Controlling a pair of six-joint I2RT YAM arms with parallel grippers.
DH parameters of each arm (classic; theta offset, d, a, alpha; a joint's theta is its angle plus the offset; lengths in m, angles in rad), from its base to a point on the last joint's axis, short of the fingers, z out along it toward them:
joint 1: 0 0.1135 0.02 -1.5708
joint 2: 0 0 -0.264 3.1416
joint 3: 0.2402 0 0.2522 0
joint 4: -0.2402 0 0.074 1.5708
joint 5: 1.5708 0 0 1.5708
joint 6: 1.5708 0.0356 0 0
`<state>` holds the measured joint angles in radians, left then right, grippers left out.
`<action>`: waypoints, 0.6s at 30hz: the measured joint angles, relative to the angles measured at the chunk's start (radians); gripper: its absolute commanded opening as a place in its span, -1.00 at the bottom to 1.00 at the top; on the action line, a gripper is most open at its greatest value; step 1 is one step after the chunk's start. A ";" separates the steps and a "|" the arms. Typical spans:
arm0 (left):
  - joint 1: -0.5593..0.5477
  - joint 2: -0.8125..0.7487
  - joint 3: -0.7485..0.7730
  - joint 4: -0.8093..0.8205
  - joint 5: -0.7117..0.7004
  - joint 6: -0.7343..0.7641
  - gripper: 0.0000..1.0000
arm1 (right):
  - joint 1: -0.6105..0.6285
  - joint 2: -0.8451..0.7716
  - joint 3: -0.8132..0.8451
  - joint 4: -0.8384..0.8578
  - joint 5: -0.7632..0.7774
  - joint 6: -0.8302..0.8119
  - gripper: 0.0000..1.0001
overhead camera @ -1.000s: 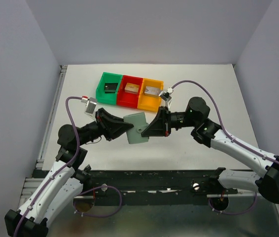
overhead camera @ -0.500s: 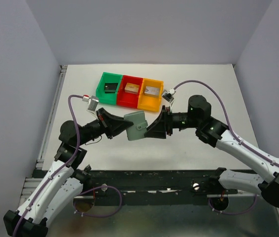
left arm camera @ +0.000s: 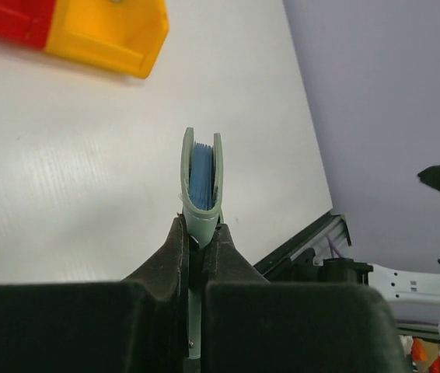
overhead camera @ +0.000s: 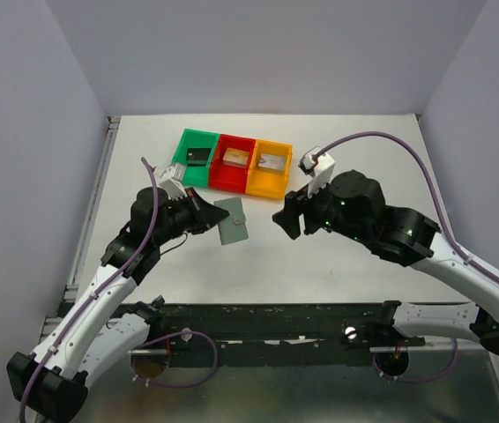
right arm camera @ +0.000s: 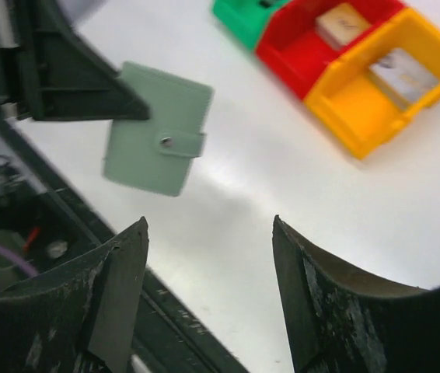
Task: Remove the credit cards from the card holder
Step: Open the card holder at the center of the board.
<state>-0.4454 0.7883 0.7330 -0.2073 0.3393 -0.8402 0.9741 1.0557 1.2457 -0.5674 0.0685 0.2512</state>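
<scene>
Card holder [overhead camera: 231,221], just one, folded, sits pinched in the left gripper [left arm camera: 199,233]; right gripper [right arm camera: 209,225] gapes empty; three bins [overhead camera: 228,183] behind.

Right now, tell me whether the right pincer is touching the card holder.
Apart. The right wrist view shows the open right pincer clear of the card holder, white table between them.

Card holder [right arm camera: 154,140] closed, contents hidden, orange bin [left arm camera: 103,39] cut off
</scene>
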 measured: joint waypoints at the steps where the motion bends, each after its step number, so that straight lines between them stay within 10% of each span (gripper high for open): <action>1: -0.005 0.004 0.003 -0.026 -0.020 -0.002 -1.00 | 0.024 0.025 0.034 -0.036 0.087 -0.012 0.47; 8: -0.089 0.022 0.075 -0.169 -0.167 -0.039 -1.00 | 0.103 0.254 0.177 -0.227 0.544 0.011 0.37; 13: -0.161 0.064 0.080 -0.195 -0.234 -0.079 -1.00 | 0.105 0.216 0.094 -0.185 0.539 0.038 0.99; 18: -0.234 0.121 0.091 -0.226 -0.288 -0.123 -1.00 | 0.105 0.066 -0.037 -0.067 0.433 0.045 0.79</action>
<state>-0.6792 0.9089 0.8238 -0.4335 0.0509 -0.9630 1.0790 1.1221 1.2087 -0.6346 0.5014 0.2962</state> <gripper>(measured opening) 0.065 0.979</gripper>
